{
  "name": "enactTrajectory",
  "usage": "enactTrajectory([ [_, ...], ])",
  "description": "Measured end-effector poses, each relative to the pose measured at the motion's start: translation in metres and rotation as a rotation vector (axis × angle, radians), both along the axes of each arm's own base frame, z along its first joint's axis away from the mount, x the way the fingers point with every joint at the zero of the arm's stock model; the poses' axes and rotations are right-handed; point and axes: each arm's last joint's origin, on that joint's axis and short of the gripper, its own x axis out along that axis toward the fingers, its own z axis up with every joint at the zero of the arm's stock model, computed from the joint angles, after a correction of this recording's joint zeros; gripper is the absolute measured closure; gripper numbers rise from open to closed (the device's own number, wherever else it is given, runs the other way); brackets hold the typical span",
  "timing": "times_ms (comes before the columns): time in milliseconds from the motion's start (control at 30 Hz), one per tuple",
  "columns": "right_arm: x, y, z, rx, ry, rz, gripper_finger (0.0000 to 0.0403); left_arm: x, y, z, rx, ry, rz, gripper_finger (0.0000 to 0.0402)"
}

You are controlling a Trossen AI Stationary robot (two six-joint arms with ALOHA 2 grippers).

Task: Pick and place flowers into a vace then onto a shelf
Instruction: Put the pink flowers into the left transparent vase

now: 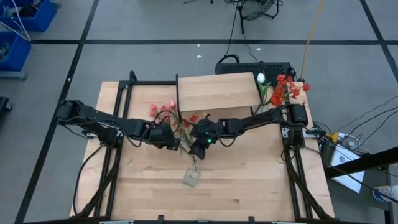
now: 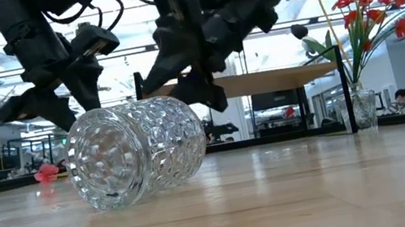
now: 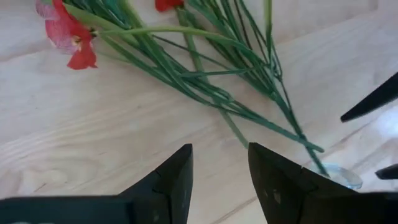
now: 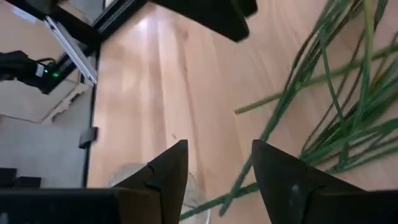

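Note:
A bunch of green-stemmed flowers [image 1: 175,118] with red and pink blossoms lies flat on the table in front of the light-wood shelf [image 1: 217,90]. The stem ends [image 3: 298,134] run toward a clear glass vase [image 1: 191,177] that lies on its side [image 2: 130,150]. My left gripper [image 3: 221,168] hovers open above the table just short of the stems [image 1: 182,144]. My right gripper [image 4: 219,162] is open too, right beside it over the stem ends [image 1: 199,149]. Nothing sits between either pair of fingers.
A second glass vase [image 2: 362,107] stands upright at the table's back right, holding red flowers and a white bud [image 1: 281,87]. A black box [image 1: 255,65] sits behind the shelf. Bare tabletop [image 1: 249,180] lies to the near right.

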Motion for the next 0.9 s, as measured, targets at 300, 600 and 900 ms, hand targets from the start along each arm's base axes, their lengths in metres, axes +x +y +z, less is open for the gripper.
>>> enactTrajectory([
  [300,-0.006,0.003,-0.021,0.148,0.152,0.010,0.0232,0.000,0.000,0.001,0.003,-0.008,-0.013,0.0246],
  [600,-0.040,0.015,-0.011,0.272,0.190,-0.108,0.0232,0.028,-0.005,0.026,-0.114,-0.389,-0.130,0.0245],
  [900,-0.075,0.030,-0.027,0.526,0.075,-0.236,0.0232,0.031,-0.006,0.016,-0.319,-0.315,-0.061,0.0234],
])
